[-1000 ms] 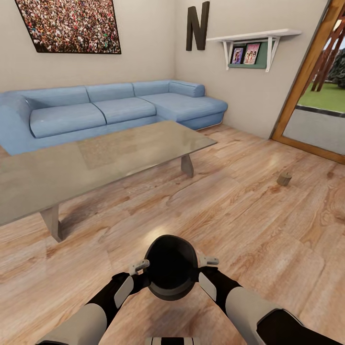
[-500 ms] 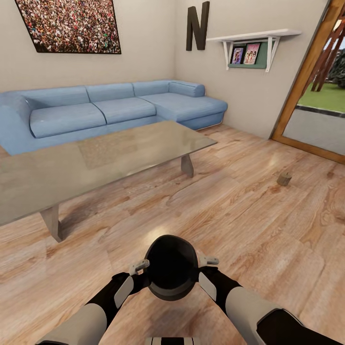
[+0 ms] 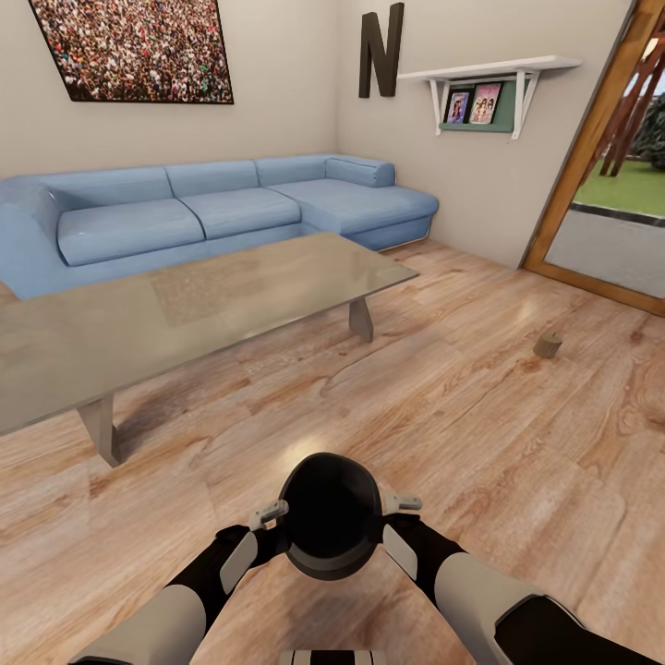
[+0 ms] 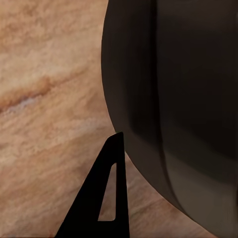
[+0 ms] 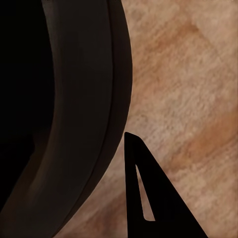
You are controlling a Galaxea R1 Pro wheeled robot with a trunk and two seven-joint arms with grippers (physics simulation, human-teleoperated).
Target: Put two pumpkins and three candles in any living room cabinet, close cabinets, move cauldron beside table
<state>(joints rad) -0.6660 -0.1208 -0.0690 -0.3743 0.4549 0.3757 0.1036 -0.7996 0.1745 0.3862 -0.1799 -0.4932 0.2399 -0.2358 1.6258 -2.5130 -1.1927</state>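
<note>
Flanking the cauldron (image 3: 330,517), both end effectors apparently grip it.

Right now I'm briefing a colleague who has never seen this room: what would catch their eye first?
The black cauldron low in the head view, held between the left pincer and the right pincer above the wooden floor. Beyond it stands a long glass-topped table, with a blue corner sofa against the wall behind. One small tan candle sits alone on the floor to the right, near the doorway.
</note>
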